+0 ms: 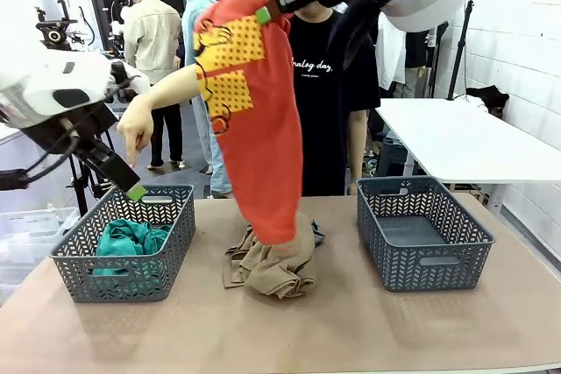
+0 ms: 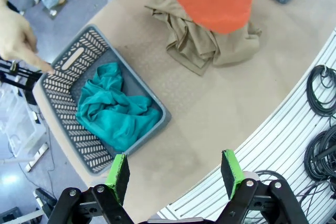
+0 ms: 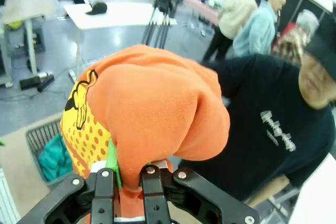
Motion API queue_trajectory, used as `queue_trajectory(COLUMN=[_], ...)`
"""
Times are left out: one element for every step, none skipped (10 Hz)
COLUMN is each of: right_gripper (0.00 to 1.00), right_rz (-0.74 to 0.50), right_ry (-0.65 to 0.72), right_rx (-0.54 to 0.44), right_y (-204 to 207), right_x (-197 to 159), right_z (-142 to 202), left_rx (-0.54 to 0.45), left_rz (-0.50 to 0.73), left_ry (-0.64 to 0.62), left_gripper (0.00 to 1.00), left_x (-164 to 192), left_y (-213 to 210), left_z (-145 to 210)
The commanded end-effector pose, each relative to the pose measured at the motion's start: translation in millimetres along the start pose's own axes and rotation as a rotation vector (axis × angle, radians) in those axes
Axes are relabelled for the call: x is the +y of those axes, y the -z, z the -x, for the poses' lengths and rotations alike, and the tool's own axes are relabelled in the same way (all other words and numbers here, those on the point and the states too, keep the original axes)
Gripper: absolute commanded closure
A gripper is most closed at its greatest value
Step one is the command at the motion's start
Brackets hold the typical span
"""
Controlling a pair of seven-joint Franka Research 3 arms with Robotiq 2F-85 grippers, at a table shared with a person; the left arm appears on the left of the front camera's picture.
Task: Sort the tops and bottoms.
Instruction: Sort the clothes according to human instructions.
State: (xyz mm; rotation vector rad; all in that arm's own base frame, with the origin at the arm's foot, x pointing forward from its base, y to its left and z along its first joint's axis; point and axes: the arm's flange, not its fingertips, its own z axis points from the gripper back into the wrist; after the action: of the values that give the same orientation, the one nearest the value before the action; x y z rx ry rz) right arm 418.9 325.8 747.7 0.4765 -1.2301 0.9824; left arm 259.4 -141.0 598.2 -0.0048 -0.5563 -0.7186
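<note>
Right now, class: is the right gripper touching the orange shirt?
Touching. The right wrist view shows the right gripper shut on a bunched fold of the orange shirt.

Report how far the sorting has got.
Done: the teal garment lies in the left basket. In hand: the right gripper holds the orange garment up over the table, while a person's hand points toward that basket. Left: the tan khaki garment, heaped mid-table.

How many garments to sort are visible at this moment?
3: a teal garment in the left basket, an orange garment hanging from the right fingers, a tan garment heaped mid-table. Another may hide beneath it.
</note>
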Motion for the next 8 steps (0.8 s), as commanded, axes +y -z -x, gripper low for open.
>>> queue_trajectory(right_gripper=[1.00,1.00,1.00,1.00,1.00,1.00,1.00,1.00], right_rz=[-0.100,-0.149,-0.194,-0.229,-0.131,-0.131,-0.131,-0.131], right_ry=[-0.042,-0.046,-0.024,0.013,-0.034,-0.034,-0.034,-0.034], right_rx=[-0.174,-0.203,-0.227,-0.233,-0.160,-0.160,-0.160,-0.160], right_y=[49.4,85.6,117.9,146.9,85.8,85.8,85.8,85.8], right_x=[-16.8,-15.9,-11.6,-5.1,3.8,3.8,3.8,3.8], right_z=[-21.1,-28.7,-28.1,-21.1,-30.0,-30.0,-30.0,-30.0], left_rx=[-0.008,-0.016,-0.009,-0.009,-0.009,-0.009,-0.009,-0.009], left_rz=[-0.031,-0.029,-0.010,-0.010,-0.010,-0.010,-0.010,-0.010], left_ry=[-0.024,-0.042,-0.015,-0.015,-0.015,-0.015,-0.015,-0.015], left_gripper=[0.09,0.09,0.09,0.09,0.09,0.09,0.09,0.09], left_x=[8.5,7.2,2.6,2.6,2.6,2.6,2.6,2.6], left_y=[-8.9,-9.5,-10.0,-10.0,-10.0,-10.0,-10.0,-10.0], left_z=[25.8,30.1,9.2,9.2,9.2,9.2,9.2,9.2])
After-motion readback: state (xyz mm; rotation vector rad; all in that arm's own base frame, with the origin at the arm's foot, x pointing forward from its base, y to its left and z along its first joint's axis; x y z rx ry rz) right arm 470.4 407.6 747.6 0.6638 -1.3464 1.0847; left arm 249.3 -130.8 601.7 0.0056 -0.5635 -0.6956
